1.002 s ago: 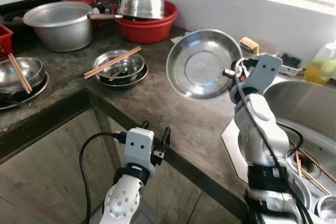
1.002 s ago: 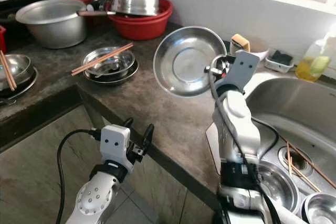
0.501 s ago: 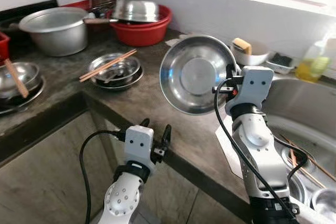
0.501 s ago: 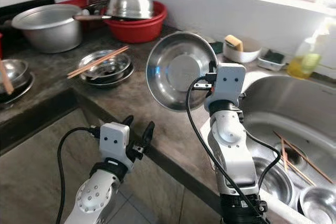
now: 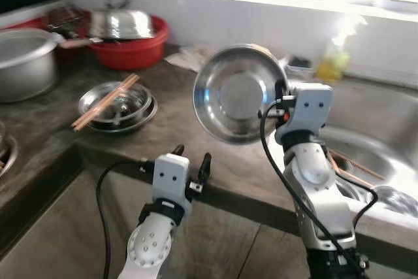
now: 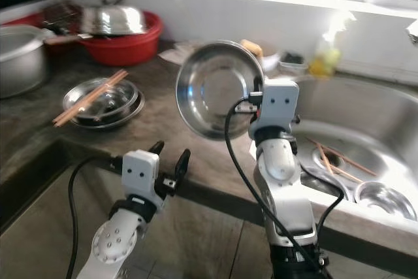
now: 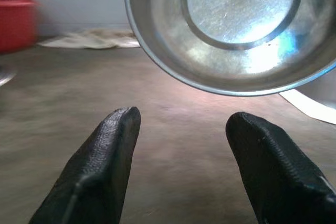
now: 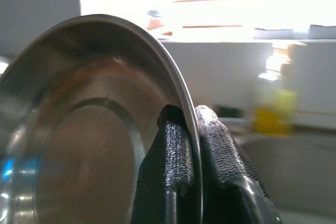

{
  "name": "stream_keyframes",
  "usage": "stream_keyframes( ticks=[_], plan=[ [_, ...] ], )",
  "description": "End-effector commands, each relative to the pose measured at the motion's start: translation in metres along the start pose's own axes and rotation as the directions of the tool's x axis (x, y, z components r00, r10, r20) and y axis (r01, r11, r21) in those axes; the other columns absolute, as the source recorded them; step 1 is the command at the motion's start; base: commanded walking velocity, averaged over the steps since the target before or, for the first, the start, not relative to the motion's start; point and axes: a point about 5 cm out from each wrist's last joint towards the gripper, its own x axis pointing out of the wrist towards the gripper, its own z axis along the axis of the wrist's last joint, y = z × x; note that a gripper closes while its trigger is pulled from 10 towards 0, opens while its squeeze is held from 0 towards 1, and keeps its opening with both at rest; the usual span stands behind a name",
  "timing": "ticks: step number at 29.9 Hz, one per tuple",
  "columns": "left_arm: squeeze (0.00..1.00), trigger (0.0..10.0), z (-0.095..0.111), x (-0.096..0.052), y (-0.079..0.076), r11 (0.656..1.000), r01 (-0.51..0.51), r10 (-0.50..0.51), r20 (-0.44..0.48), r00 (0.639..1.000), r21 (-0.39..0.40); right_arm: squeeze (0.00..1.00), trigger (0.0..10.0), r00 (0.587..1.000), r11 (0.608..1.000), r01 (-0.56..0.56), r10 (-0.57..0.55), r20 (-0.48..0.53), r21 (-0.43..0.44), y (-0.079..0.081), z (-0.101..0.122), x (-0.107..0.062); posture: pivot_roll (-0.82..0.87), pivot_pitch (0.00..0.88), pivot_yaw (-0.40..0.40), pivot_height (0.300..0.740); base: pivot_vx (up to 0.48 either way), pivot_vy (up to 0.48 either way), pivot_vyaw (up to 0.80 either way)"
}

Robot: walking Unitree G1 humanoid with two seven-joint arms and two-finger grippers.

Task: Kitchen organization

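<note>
Between right fingers [image 8: 191,145]: steel bowl's [image 8: 79,129] rim.

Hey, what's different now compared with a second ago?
The camera has swung toward the sink, so the whole scene slid toward the robot's left. The right gripper still pinches the rim of the steel plate, held upright above the counter, a little lower in view. The left gripper stays open at the counter edge. The bowls with chopsticks haven't moved.
</note>
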Motion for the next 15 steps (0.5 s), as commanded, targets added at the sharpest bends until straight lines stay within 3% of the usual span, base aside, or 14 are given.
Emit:
stream_keyframes(
  ticks=[1, 8, 13, 14, 15],
  plan=[
    [0.00, 10.0, 0.0003, -0.0013, -0.0007, 1.000, 0.011, -0.011, 0.004, 1.000, 0.028, 0.00, 0.0, 0.998, 1.000, 0.010, -0.010, 0.063, 0.005, -0.0003, 0.0130, 0.0014, 0.10, 0.031, -0.029, 0.740, 0.274, -0.277, -0.77],
    [0.00, 10.0, -0.0002, 0.0001, -0.0016, 1.000, 0.011, -0.011, 0.000, 1.000, 0.014, 0.00, 0.0, 0.997, 0.999, 0.033, -0.032, 0.064, -0.015, -0.0034, 0.0133, 0.0028, 0.10, 0.031, -0.028, 0.740, 0.303, -0.322, -0.77],
    [0.00, 10.0, 0.0010, 0.0012, 0.0026, 1.000, -0.017, 0.017, 0.011, 1.000, 0.017, 0.00, 0.0, 0.997, 0.999, 0.036, -0.033, 0.074, -0.035, -0.0048, 0.0155, 0.0059, 0.10, 0.033, -0.029, 0.740, 0.000, 0.000, -0.73],
    [0.00, 10.0, 0.0013, 0.0009, 0.0022, 0.999, -0.005, 0.004, 0.013, 1.000, 0.032, 0.00, 4.5, 0.997, 0.998, 0.036, -0.032, 0.076, -0.043, -0.0050, 0.0162, 0.0073, 0.10, 0.033, -0.029, 0.740, 0.000, 0.000, 0.00],
    [0.00, 10.0, 0.0013, 0.0008, 0.0020, 0.999, 0.000, -0.001, 0.014, 1.000, 0.036, 0.00, 10.0, 0.997, 0.998, 0.034, -0.030, 0.077, -0.047, -0.0049, 0.0164, 0.0078, 0.10, 0.033, -0.029, 0.740, 0.000, 0.000, 0.00]
  ],
)
